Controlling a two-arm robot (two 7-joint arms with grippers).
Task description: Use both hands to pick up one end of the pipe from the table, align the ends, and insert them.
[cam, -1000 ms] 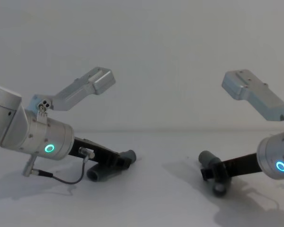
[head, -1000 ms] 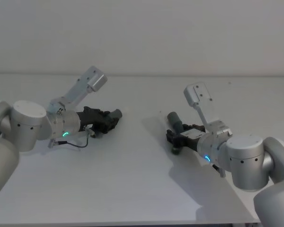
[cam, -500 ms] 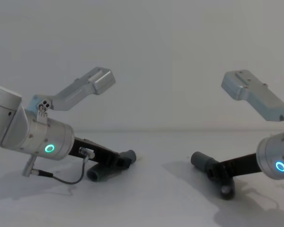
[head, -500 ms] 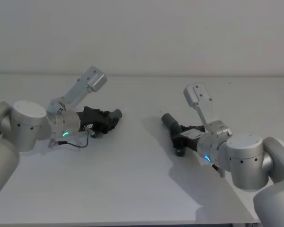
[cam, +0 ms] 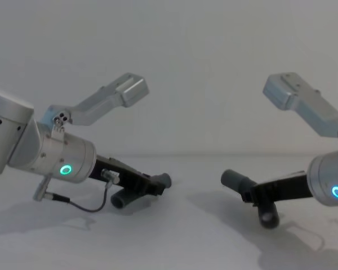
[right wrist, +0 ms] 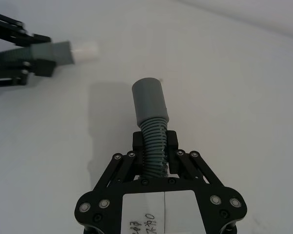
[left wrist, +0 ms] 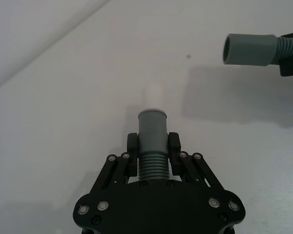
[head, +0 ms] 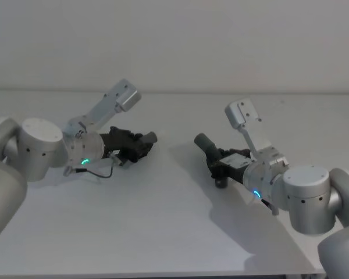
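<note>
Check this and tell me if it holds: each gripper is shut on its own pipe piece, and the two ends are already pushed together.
One thing is wrong: the ends are apart, not pushed together. In the head view the left piece's end and the right piece's end have bare table between them. The rest holds: the left gripper and the right gripper are each shut on a piece.

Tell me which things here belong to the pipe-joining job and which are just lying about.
Job:
- left gripper, shut on the pale-tipped pipe piece
- right gripper, shut on the wide-cuffed pipe piece
- table

Not part of it:
- cable looped under the left arm
- wall behind
</note>
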